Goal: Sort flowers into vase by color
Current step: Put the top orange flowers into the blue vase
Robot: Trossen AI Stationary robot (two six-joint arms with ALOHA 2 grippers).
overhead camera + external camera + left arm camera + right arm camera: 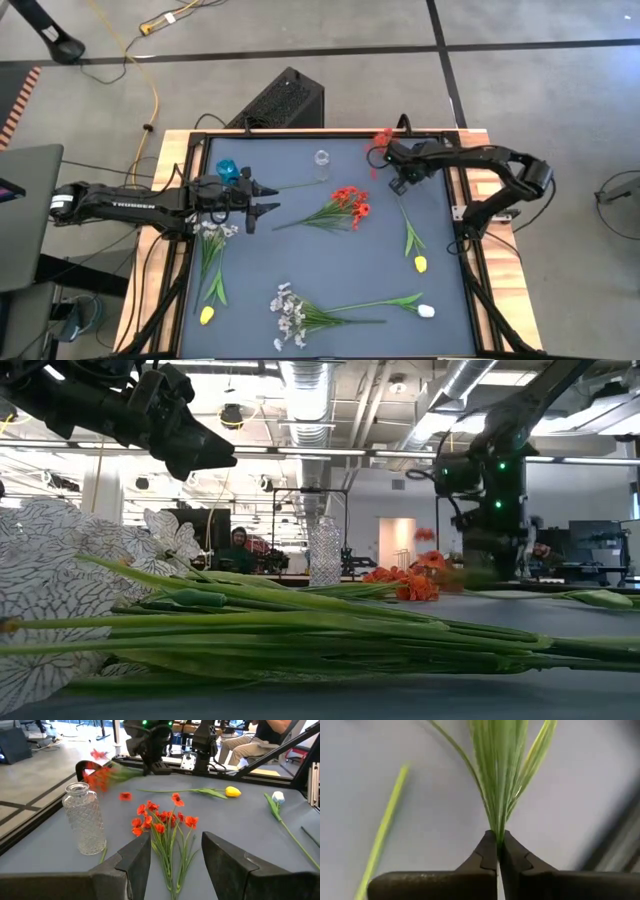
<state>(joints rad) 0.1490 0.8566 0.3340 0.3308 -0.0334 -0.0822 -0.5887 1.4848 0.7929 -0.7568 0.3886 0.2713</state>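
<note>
My right gripper (393,170) is near the table's far right corner, shut on a red flower stem (380,140) whose blossoms (100,775) hang out past the far edge. My left gripper (265,200) hovers open left of the middle, pointing at a red blossom bunch (345,205) lying flat on the mat. A clear glass vase (321,160) stands upright at the far side, also in the left wrist view (85,820). Yellow tulips (420,263) (207,315), a white tulip (425,310) and white sprays (290,312) (212,230) lie flat on the mat. My right gripper pinches the red flower's bundle of green stems and leaves (497,827) between its two fingertips (485,852). The stems run straight on from the fingers. The flower is lifted clear of the table, and its red blossoms stick out sideways.
A blue object (228,170) sits on the mat just beyond my left gripper. One loose red blossom (125,796) lies to the right of the vase and the bunch. The mat has a raised frame (470,250) on every side. A person (250,740) sits beyond the table.
</note>
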